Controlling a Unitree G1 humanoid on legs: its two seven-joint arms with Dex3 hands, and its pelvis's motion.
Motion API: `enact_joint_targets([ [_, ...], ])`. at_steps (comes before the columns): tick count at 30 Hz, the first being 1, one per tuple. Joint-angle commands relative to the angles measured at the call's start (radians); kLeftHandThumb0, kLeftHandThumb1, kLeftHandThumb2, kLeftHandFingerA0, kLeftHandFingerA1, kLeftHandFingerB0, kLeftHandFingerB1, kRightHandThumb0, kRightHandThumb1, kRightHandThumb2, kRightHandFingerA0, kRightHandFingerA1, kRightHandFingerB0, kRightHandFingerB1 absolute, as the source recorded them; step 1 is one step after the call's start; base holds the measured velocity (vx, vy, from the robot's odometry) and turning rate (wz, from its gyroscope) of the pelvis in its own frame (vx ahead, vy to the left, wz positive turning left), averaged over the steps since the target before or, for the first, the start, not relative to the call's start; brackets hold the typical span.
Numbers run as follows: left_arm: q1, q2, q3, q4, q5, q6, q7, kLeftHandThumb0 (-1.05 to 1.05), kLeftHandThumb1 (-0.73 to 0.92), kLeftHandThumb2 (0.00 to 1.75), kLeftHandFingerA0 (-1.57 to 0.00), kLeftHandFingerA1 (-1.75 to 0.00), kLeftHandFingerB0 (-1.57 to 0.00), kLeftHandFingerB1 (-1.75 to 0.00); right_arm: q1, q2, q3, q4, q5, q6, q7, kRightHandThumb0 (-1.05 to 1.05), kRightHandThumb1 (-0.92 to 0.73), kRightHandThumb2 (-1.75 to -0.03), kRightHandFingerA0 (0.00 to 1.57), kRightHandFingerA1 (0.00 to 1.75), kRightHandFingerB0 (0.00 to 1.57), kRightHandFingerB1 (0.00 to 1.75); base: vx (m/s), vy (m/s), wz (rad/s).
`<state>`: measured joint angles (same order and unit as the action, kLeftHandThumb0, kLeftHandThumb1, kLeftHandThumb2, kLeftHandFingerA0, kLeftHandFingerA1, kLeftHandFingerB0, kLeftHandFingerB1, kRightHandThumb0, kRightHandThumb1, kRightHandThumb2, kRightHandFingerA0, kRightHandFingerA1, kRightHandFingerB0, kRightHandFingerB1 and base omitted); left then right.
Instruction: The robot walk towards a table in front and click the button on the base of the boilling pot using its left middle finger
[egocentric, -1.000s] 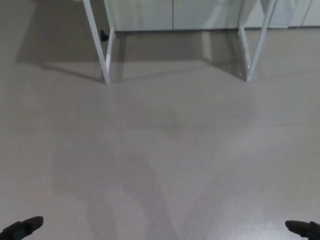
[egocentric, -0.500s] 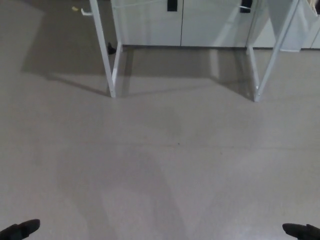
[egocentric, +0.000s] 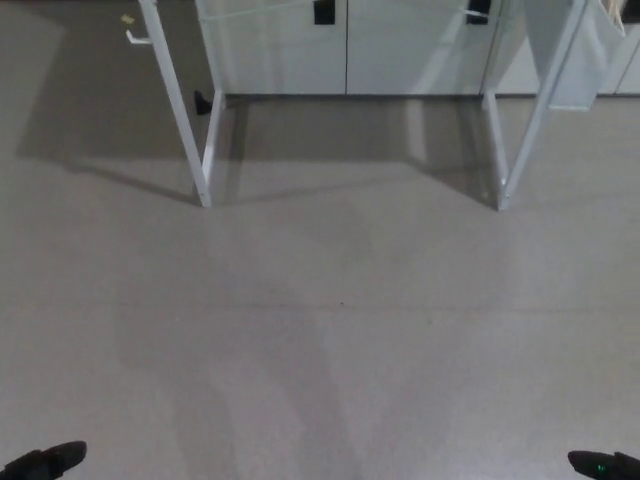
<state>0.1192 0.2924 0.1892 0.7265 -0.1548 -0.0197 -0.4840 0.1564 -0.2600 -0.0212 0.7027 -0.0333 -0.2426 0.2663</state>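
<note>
Your head view looks down on a wide stretch of plain grey floor (egocentric: 330, 330), and most of the frame is just that. At the top stand the white legs of the desk (egocentric: 190, 130): one slanted pair on the left, meeting the floor near the upper left, and another pair (egocentric: 510, 130) on the right, with the desk's shadow spread across the floor between and beside them. Behind the legs you can see pale cabinet doors (egocentric: 300, 50) with dark handles at the very top edge. A small black object (egocentric: 201, 101) sits on the floor just beside the left legs, by the cabinet base; you cannot tell what it is. The desk top is cut off above the frame, so the boiling pot and its button do not show here at all. Of your robot, only two dark tips appear: the left hand (egocentric: 45, 462) at the bottom left corner and the right hand (egocentric: 605, 465) at the bottom right corner, the latter carrying a tiny green dot. So little of each shows that you cannot tell whether either is spread or closed. Both are well apart from the desk legs.
</note>
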Motion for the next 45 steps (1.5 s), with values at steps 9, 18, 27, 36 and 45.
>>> enact_joint_targets([
  [9,0.001,0.026,-0.009,-0.003,0.013,-0.021,0.017,-0.27,0.55,0.62,-0.28,-0.44,-0.23,-0.36,-0.003,-0.013,0.012,0.006,-0.011,0.0,-0.003,-0.38,-0.61,-0.58,0.62,0.46,0.31,0.35,0.15,0.055,0.04],
  [18,0.007,0.03,-0.013,-0.005,0.016,-0.031,0.018,-0.29,0.53,0.62,-0.29,-0.44,-0.24,-0.37,-0.003,-0.018,0.022,0.008,-0.026,0.0,-0.013,-0.39,-0.61,-0.58,0.61,0.46,0.31,0.35,0.16,-0.189,0.02],
  [27,0.001,0.029,-0.014,0.001,0.023,-0.038,0.024,-0.2,0.38,0.84,-0.26,-0.56,-0.15,-0.48,-0.003,-0.024,0.03,0.006,-0.036,-0.005,-0.014,-0.38,-0.62,-0.59,0.63,0.47,0.31,0.35,0.14,-0.034,-0.04],
  [36,0.001,0.036,-0.026,0.009,0.036,-0.056,0.025,-0.31,0.54,0.63,-0.29,-0.45,-0.25,-0.37,-0.008,-0.03,0.046,0.017,-0.046,-0.002,-0.006,-0.37,-0.61,-0.58,0.63,0.48,0.32,0.35,0.18,0.1,0.03],
  [45,0.0,0.039,-0.03,-0.001,0.04,-0.048,0.03,-0.21,0.38,0.84,-0.26,-0.56,-0.16,-0.49,-0.009,-0.036,0.055,0.023,-0.057,-0.004,-0.006,-0.37,-0.62,-0.59,0.64,0.47,0.32,0.34,0.2,-0.159,0.11],
])
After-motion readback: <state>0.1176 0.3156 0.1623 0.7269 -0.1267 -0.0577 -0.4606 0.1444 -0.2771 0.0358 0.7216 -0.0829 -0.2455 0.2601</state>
